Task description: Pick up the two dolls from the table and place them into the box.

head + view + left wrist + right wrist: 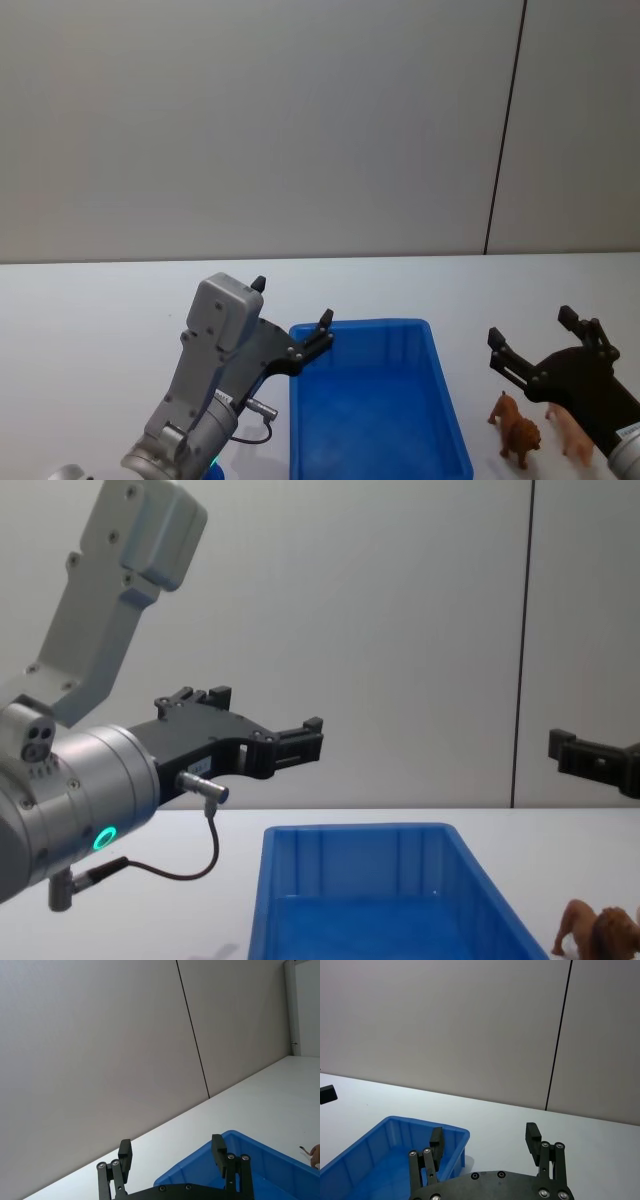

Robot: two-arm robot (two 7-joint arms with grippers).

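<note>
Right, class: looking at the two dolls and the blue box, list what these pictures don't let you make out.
- Pink doll, head view: upper part hidden behind the right jaws; kind of animal unclear.
- Lion, chest view: partly cut off at the lower right corner.
- Blue box, head view: near end cut off by the bottom edge.
- Brown scrap, left wrist view: at the right edge, too small to name.

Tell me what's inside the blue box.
Only bare blue floor shows inside the box. The lion and pink doll stand outside on the table. Its near end is cut off.
</note>
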